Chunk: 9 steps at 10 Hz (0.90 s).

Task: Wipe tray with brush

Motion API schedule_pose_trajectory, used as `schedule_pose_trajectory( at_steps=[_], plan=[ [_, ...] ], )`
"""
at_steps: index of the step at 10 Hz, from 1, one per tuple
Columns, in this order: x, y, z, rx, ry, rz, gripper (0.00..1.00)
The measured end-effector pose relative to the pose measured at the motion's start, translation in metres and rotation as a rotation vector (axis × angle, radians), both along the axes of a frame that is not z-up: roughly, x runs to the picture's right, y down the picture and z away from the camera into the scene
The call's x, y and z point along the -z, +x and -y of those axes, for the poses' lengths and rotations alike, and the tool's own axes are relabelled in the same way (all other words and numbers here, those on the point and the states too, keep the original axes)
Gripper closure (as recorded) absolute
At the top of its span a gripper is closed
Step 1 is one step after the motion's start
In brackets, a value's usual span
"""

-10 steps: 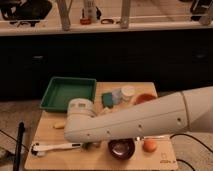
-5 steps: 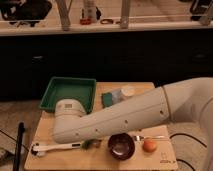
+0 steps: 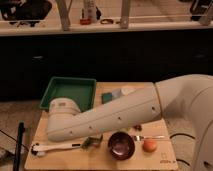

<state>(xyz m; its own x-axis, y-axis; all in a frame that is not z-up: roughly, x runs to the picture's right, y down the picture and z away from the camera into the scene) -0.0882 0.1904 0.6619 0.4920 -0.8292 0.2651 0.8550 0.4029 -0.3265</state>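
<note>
Gripper first: it is well above the near part of the table, wholly covered by the arm's own white link. All that shows is a dark greenish shape under the link's lower edge (a small object on the table, not the gripper). Whether the gripper is wide, narrow or holding anything, I cannot tell.

Just beside that shape lies the brush. It is flat on the wood near the front-left, with its rounded head to the left and its dark end pointing toward that shape. That end is probably the one meant for the grasp.

The tray is beyond it at the far-left of the table, well apart from the brush, and its green floor looks bare. By my reading the wiping has not begun, and the step in hand is getting hold of the brush.

To the right of the greenish shape stands a dark bowl, with an orange ball next to it. A teal block lies farther back.

The arm comes in from the right and slants down-left across the table. It ends in a rounded joint over the tray's near rim, so the link seems folded back under itself to point the gripper down.
</note>
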Motion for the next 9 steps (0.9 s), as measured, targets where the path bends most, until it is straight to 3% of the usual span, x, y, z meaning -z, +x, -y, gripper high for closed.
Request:
schedule_pose_trajectory(
  at_steps=[1, 3, 6, 9],
  plan=[
    [-0.008, -0.008, -0.007, -0.079, -0.014, -0.041, 0.2],
    [-0.018, -0.021, -0.014, -0.173, -0.038, -0.099, 0.2],
    [-0.027, -0.045, -0.02, -0.217, -0.063, -0.114, 0.2],
    [-0.034, -0.073, -0.025, -0.247, -0.067, -0.067, 0.2]
  ],
)
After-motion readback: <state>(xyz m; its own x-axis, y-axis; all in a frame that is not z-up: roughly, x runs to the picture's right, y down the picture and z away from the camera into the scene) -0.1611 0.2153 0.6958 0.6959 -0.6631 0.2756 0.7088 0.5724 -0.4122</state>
